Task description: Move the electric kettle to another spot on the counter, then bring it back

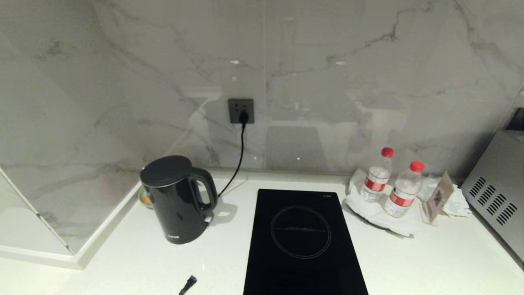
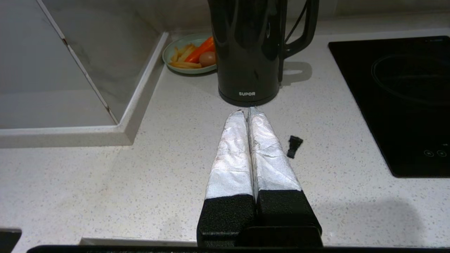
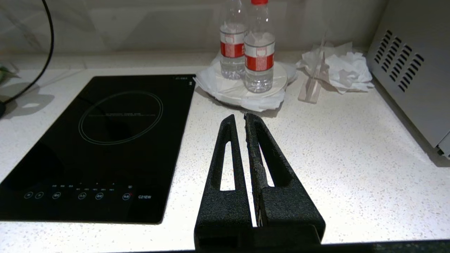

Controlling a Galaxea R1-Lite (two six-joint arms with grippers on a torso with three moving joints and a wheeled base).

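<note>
On the table [image 1: 430, 262], the kettle [image 1: 177, 198] stands left of the hob [image 1: 303, 241], a plate of food [image 2: 190, 53] tucked behind it by the wall, a small clip [image 1: 188, 284] in front, and two bottles [image 1: 391, 182] on a plate right of the hob.

You are facing a glossy grey-veined marble wall [image 1: 327, 82], lit so that small bright spots glint off it near twelve o'clock. A dark grey wall socket [image 1: 241, 110] sits at its centre with a black cord [image 1: 238, 159] plugged in. At nine o'clock, an angled marble-clad partition with a white stone border [image 1: 102, 229] steps in. At three o'clock stands a silver metal cabinet with slotted vents [image 1: 495, 196].
</note>
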